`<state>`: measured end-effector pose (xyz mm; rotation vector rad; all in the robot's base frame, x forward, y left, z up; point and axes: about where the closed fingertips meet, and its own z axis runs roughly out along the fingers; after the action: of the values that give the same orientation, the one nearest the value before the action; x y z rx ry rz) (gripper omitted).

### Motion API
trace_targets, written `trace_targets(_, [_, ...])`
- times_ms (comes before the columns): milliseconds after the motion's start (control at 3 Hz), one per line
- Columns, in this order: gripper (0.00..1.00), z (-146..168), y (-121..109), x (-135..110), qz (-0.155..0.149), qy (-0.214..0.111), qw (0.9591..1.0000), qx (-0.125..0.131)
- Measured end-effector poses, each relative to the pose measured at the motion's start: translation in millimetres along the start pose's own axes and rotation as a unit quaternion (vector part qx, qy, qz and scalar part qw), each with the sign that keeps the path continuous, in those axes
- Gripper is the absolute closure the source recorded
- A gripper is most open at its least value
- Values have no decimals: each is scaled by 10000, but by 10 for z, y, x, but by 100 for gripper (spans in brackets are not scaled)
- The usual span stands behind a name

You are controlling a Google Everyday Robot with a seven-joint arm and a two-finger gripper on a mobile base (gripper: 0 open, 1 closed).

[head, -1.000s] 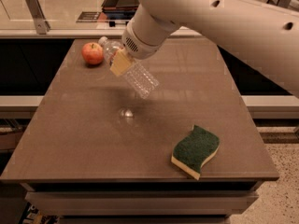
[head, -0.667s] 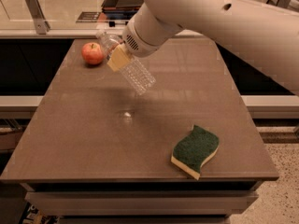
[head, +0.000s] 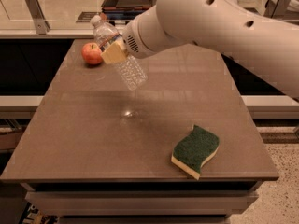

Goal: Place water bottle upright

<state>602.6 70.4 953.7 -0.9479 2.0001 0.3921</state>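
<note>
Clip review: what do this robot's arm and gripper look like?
The arm is thick, smooth, rounded and white, with small dark holes in its shell. Its wrist end has a slotted vent. The gripper, at the water bottle above the far left of the table, shows a pale yellow finger.

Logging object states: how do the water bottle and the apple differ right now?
The water bottle hangs tilted above the table, cap toward the far left; the apple rests on the table. The bottle is clear and elongated; the apple red and round. The gripper, over the table's far-left part, grips the bottle, not the apple. Both are in that part.
</note>
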Motion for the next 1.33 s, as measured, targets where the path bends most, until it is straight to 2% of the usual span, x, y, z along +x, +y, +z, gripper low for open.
trace_targets(333, [100, -6, 26, -125, 19, -503, 9987, -19])
trace_targets(1333, [100, 260, 142, -253, 86, -1440, 9894, -144])
